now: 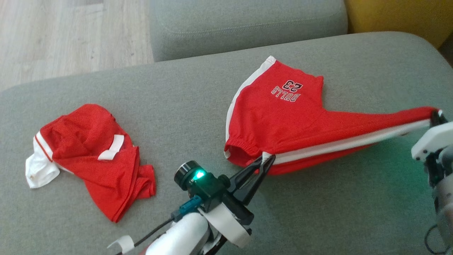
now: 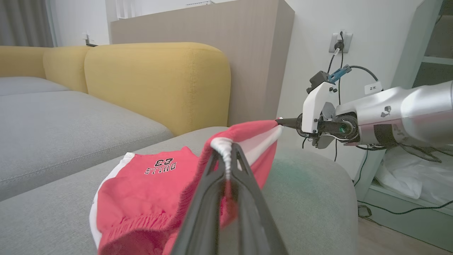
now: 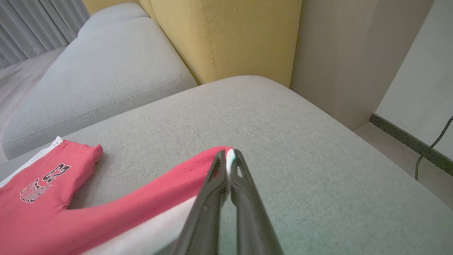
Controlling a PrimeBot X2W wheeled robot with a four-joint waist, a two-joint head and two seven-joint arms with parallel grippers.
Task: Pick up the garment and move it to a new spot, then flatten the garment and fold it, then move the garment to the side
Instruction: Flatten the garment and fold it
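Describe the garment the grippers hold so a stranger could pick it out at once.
On the grey cushion are two red garments. The shorts are on its right half, stretched between the left gripper and right gripper. Unlike the crumpled top at left, they bear BULLS 23 and a white side stripe.

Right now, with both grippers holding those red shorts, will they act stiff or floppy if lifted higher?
Probably floppy: the red shorts stretch taut between the left gripper and right gripper, while the rest droops onto the gray cushion. Likely light, since pinched edges alone hold up the span. They may slip, as each grip covers little cloth.
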